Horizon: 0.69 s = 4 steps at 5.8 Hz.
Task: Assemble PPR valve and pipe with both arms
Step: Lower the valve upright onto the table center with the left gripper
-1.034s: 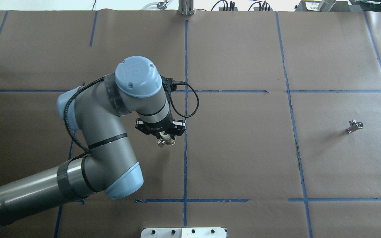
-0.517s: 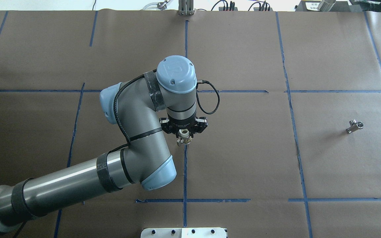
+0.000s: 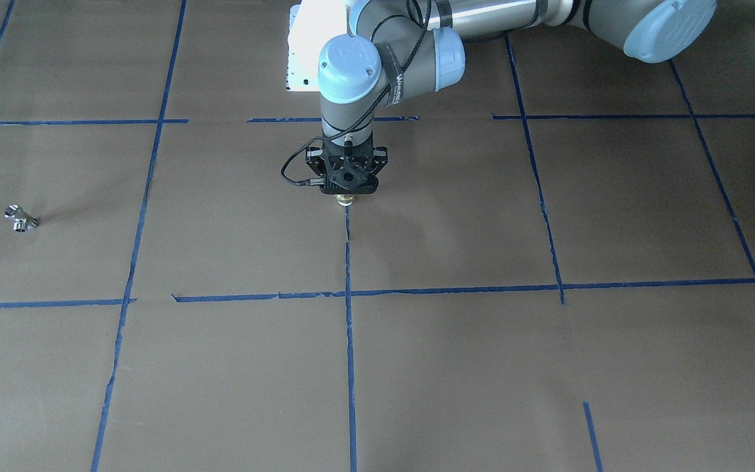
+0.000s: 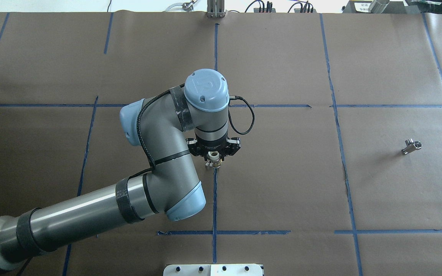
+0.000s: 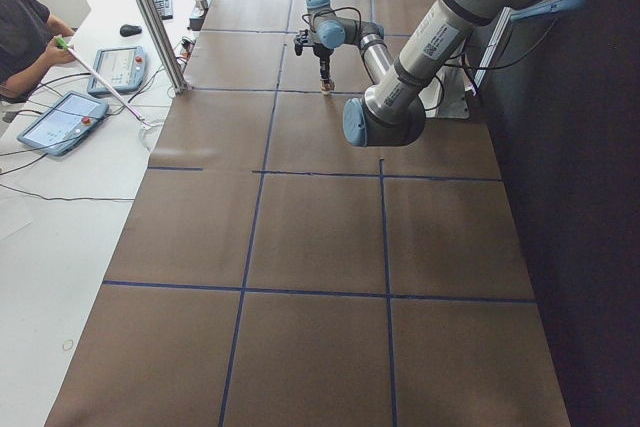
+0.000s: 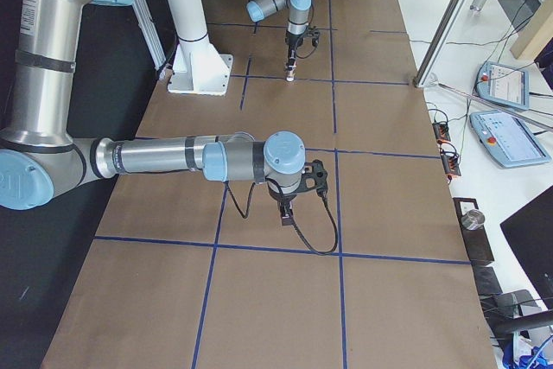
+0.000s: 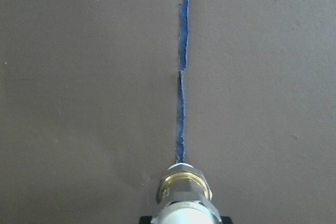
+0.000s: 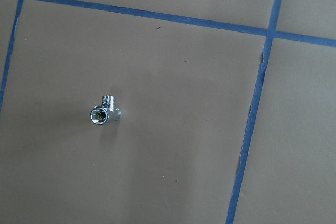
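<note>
My left gripper [image 4: 214, 161] is shut on the PPR valve [image 4: 215, 165], a white-and-brass stub held upright, brass end down, just above the centre blue tape line. The valve also shows in the front view [image 3: 346, 199] and at the bottom of the left wrist view [image 7: 184, 188]. The pipe [image 4: 411, 146], a small silver T fitting, lies alone on the brown paper far to the right; it also shows in the front view [image 3: 21, 220] and the right wrist view [image 8: 103, 113]. My right gripper [image 6: 285, 211] shows only in the exterior right view; I cannot tell if it is open.
Blue tape lines [image 4: 215, 191] divide the brown paper into squares. The white robot base plate [image 4: 213, 269] sits at the near edge. Teach pendants [image 5: 60, 122] and an operator [image 5: 25, 32] are beside the table's far side, with an aluminium post [image 5: 150, 17].
My left arm has swung right, carrying the valve from left of the centre tape line onto it. In the last half second it has barely moved. The pipe has not moved.
</note>
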{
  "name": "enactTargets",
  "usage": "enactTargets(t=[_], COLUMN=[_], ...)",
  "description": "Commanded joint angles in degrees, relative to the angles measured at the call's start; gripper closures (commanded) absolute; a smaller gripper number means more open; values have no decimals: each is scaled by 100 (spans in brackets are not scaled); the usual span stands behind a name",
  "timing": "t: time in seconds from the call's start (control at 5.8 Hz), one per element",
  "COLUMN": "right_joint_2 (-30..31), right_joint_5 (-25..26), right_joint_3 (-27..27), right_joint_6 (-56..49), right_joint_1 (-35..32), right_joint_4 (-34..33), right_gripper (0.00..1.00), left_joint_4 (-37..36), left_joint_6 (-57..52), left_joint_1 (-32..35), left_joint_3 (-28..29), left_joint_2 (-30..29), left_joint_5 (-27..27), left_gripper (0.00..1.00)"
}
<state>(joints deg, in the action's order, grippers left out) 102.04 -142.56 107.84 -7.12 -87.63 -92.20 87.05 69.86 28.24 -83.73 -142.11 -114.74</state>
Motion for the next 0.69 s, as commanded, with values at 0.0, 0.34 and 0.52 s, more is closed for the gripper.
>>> enactTargets(t=[0.0, 0.34, 0.52], right_joint_2=[0, 0, 0], right_joint_5=[0, -9, -9], right_joint_3=[0, -9, -9], right_joint_6=[0, 0, 0], right_joint_1=[0, 9, 9], right_joint_4=[0, 0, 0], right_gripper=[0, 0, 0], left_joint_4=[31, 40, 40], left_joint_6=[-16, 1, 1], left_joint_1=[-3, -3, -3], left_joint_3=[14, -12, -29], left_joint_2=[16, 16, 25], left_joint_5=[5, 5, 5], left_gripper=[74, 34, 22])
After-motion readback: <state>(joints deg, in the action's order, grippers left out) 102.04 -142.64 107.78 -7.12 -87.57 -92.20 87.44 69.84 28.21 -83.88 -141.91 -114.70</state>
